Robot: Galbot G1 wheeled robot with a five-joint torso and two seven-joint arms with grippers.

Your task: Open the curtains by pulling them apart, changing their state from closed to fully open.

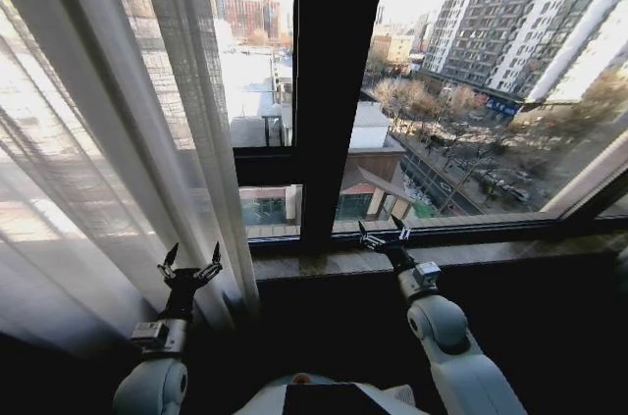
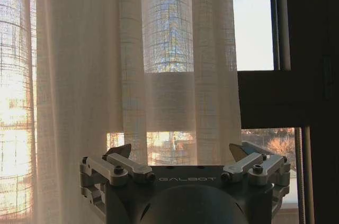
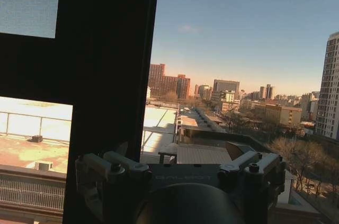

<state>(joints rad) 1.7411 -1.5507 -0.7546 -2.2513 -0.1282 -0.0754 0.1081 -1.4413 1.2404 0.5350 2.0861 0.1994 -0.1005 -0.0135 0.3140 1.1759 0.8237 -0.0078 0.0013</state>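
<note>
The curtains (image 1: 118,140) filled the left half of the head view, gathered into thick vertical pleats from the upper left corner down to the lower left, their inner edge hanging just left of the dark window frame (image 1: 329,91) at the centre. To the right of that frame the glass was bare and the city showed through. A pale slanted strip at the right edge may have been another panel, though that could not be told.

The left end effector (image 1: 190,268) stood in the lower left of the head view, pointing up at the fabric's inner edge, its fingers spread wide and holding nothing. It seemed placed there to face the hem nearest the frame, the natural place to catch the cloth and drag it further aside. In the left wrist view the left end effector (image 2: 183,155) sat along the bottom, both fingertips splayed, with the pleats hanging close beyond them; whether they touched the cloth could not be told.

The right end effector (image 1: 383,234) reached to the windowsill (image 1: 491,248) at lower centre of the head view, just right of the frame. In the right wrist view it (image 3: 180,152) lay across the bottom, fingers parted and empty, facing open glass with no fabric before it.

Judging by the uncovered pane, the opening looked largely done.
</note>
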